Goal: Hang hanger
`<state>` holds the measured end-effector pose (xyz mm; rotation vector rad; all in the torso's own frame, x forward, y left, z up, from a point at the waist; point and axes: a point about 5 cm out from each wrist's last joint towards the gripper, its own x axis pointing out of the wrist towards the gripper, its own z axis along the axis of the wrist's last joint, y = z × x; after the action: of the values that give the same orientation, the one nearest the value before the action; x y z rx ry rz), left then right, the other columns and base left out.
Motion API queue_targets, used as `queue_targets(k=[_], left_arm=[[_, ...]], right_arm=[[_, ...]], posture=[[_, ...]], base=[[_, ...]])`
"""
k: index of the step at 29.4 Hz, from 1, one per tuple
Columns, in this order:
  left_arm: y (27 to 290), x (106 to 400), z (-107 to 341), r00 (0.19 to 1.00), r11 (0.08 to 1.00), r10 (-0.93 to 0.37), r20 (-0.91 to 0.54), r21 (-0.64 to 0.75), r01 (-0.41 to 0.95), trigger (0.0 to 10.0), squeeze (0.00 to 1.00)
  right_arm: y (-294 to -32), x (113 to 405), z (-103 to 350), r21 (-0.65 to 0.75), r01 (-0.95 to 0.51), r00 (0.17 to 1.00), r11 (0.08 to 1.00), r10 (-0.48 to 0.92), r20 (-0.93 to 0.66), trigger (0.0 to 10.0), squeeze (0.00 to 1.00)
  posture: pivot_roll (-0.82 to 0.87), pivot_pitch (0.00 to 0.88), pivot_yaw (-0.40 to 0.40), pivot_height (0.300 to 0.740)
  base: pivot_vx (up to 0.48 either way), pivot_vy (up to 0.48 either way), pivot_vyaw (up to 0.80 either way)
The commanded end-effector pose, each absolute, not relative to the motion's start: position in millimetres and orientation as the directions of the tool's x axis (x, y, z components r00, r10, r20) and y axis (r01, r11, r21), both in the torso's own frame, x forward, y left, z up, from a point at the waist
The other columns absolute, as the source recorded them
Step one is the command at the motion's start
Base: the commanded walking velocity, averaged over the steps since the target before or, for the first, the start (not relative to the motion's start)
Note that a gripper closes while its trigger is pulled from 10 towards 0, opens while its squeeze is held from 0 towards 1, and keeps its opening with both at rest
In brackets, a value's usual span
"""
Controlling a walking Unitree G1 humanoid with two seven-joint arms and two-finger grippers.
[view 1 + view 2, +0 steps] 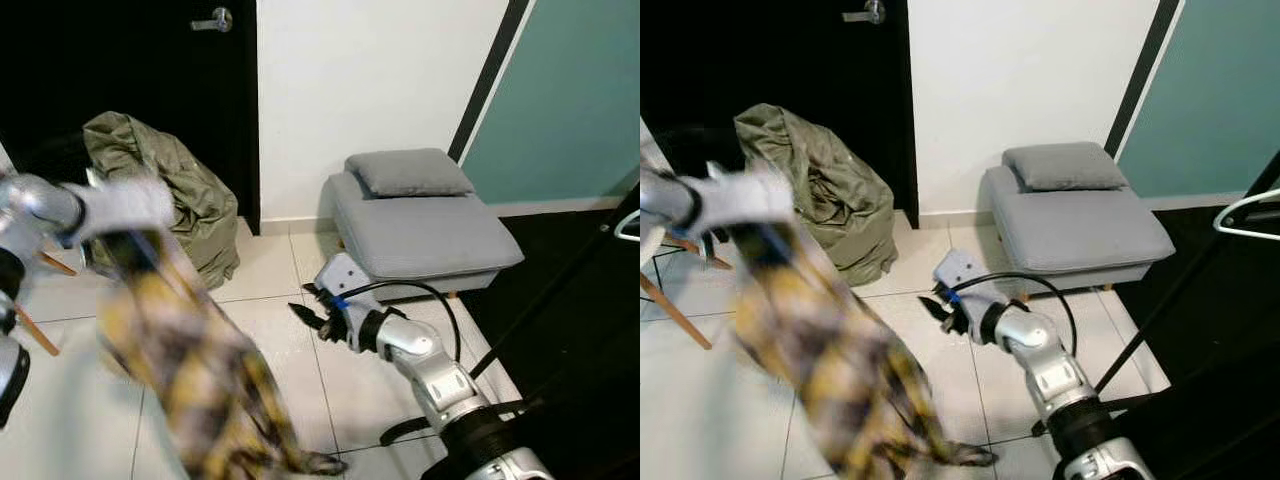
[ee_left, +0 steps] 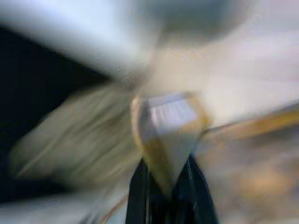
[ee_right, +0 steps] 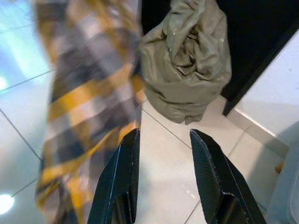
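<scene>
Blurring plaid shirt (image 1: 200, 370) at L gripper (image 2: 166, 186), white hanger at right edge.

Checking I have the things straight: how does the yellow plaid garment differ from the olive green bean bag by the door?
The yellow plaid garment is checked yellow, grey and white; the olive green bean bag is one plain colour. The plaid one hangs from the left end effector with its hem trailing onto the tiles; the olive one sits crumpled in a heap by the dark door. The plaid one is motion-blurred; the olive one is sharp. Both are cloth.
</scene>
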<state>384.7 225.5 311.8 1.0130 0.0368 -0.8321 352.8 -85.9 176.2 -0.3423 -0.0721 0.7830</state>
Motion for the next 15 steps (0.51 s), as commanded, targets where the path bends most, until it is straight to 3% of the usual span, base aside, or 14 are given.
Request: queue_targets(k=[1,2,3,4,5,6,9,10,15], left_arm=[[190.6,363.5,283.6,0.285,-0.091,-0.799,-0.530,0.575,0.813,0.0,0.00],[190.6,363.5,283.6,0.285,-0.091,-0.799,-0.530,0.575,0.813,0.0,0.00],[178.2,335.6,240.9,-0.012,-0.459,-0.660,-0.751,0.390,0.799,0.0,0.00],[178.2,335.6,240.9,-0.012,-0.459,-0.660,-0.751,0.390,0.799,0.0,0.00],[179.2,325.7,224.1,-0.089,-0.574,-0.554,-0.828,0.302,0.762,0.0,0.00],[182.3,324.7,215.9,-0.096,-0.623,-0.478,-0.873,0.259,0.738,0.0,0.00],[189.7,328.8,210.0,-0.077,-0.638,-0.398,-0.914,0.216,0.739,0.0,0.00],[197.8,335.9,210.9,-0.020,-0.603,-0.370,-0.929,0.223,0.766,0.0,0.00],[225.0,346.9,222.9,0.098,-0.479,-0.324,-0.941,0.253,0.840,0.0,0.00]], right_arm=[[-87.7,352.7,172.8,-0.314,-0.678,0.714,0.665,0.697,-0.064,10.0,0.00],[-87.7,352.7,172.8,-0.314,-0.678,0.714,0.665,0.697,-0.064,10.0,0.00],[-88.2,352.8,173.1,-0.320,-0.675,0.715,0.665,0.696,-0.063,10.0,0.00],[-88.2,352.8,173.1,-0.320,-0.675,0.715,0.665,0.696,-0.063,10.0,0.00],[-88.7,352.7,173.0,-0.321,-0.675,0.716,0.665,0.696,-0.063,10.0,0.00],[-88.9,352.8,172.9,-0.322,-0.673,0.717,0.666,0.694,-0.063,10.0,0.00],[-89.1,352.8,172.5,-0.325,-0.670,0.719,0.667,0.692,-0.064,10.0,0.00],[-88.9,352.7,172.1,-0.329,-0.669,0.720,0.666,0.691,-0.065,10.0,0.00],[-87.9,352.4,170.9,-0.334,-0.668,0.720,0.665,0.690,-0.068,10.0,0.00]], posture=[[0.03,0.168,-0.033,0.740],[0.03,0.168,-0.033,0.740],[0.02,0.167,-0.030,0.740],[0.02,0.167,-0.030,0.740],[0.02,0.166,-0.032,0.740],[0.02,0.166,-0.032,0.740],[0.02,0.162,-0.035,0.740],[0.02,0.162,-0.035,0.740],[0.03,0.162,-0.040,0.740]], base=[[0.000,0.000,0.00],[0.000,0.000,0.00],[0.000,0.000,0.00],[0.000,0.000,0.00],[0.000,0.000,0.00],[0.000,0.000,0.00],[0.000,0.000,0.00],[0.000,0.000,0.00],[0.000,0.000,0.00]])
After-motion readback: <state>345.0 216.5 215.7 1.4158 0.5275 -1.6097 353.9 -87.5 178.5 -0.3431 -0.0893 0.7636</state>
